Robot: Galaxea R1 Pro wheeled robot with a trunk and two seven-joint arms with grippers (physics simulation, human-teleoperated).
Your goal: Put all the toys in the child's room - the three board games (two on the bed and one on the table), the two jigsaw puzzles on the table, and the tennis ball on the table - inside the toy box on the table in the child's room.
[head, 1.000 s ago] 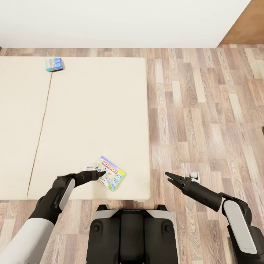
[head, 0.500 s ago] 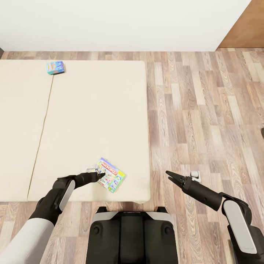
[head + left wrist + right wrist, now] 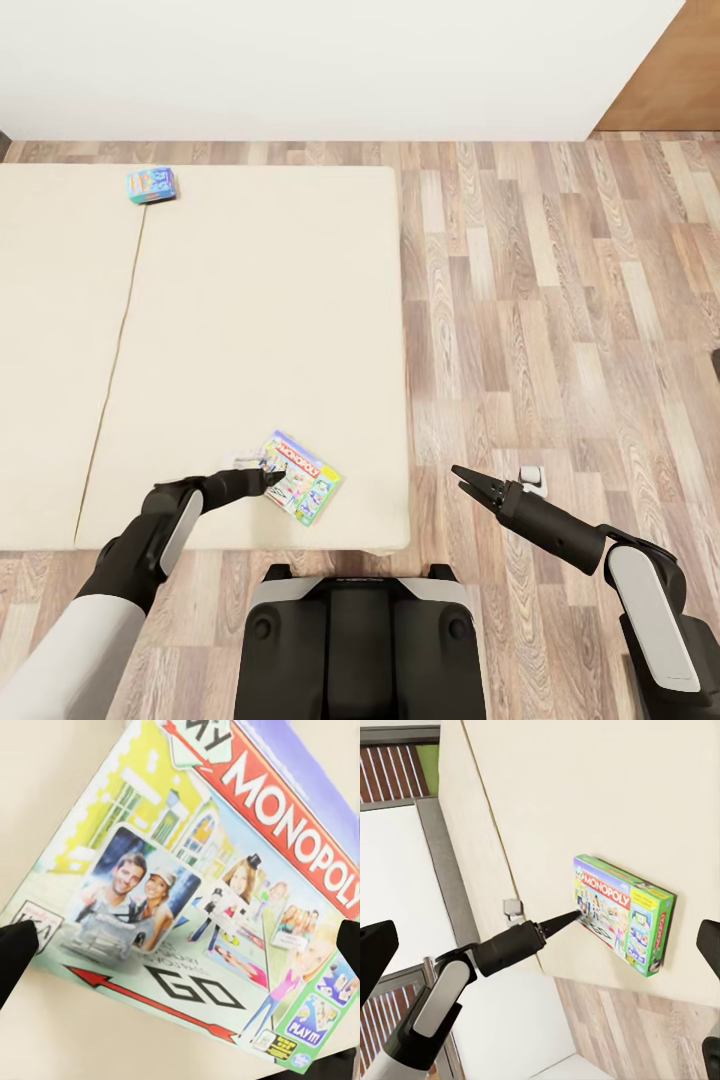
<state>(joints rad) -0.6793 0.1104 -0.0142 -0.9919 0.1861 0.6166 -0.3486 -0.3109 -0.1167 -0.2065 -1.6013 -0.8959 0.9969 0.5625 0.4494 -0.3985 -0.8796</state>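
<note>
The green-white Monopoly board game (image 3: 305, 477) lies flat on the cream bed (image 3: 250, 320), near its front right corner. My left gripper (image 3: 274, 478) hangs over the box's left edge, its black fingertips (image 3: 15, 954) spread wide, so it is open with the lid (image 3: 202, 900) close beneath. The right wrist view shows that box (image 3: 624, 914) and the left gripper (image 3: 574, 916) touching or almost touching its lid. A light-blue board game (image 3: 152, 185) rests far back on the bed. My right gripper (image 3: 466, 482) is open over the floor, right of the bed.
Wood-plank floor (image 3: 560, 320) runs along the bed's right side up to a white wall (image 3: 320, 60). A brown wooden door (image 3: 670, 70) is at the far right. A small white object (image 3: 533, 481) lies on the floor by my right gripper.
The whole view shifted slightly a second ago as the camera moved. Both arms and the boxes have kept their places since.
</note>
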